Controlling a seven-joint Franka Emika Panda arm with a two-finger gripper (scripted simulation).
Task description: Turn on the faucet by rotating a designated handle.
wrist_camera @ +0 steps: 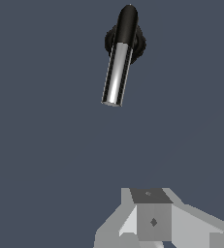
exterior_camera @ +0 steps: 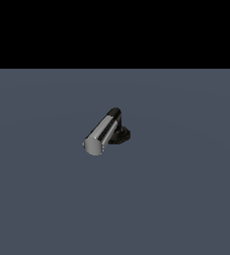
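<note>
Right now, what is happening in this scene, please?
A simulated robot arm is about to work on a small faucet that stands alone on a grey floor. Its chrome handle juts sideways from the black elbow, and nothing touches it. In the wrist view the gripper is apart from the faucet, with bare floor between them. Whether it is open or shut cannot be told. The exterior view does not show the arm.

No readable text, labels, brand names, numbers or signs appear in either view; the faucet (exterior_camera: 109,130), its handle (exterior_camera: 100,134) and the floor (exterior_camera: 186,199) are all unmarked.
</note>
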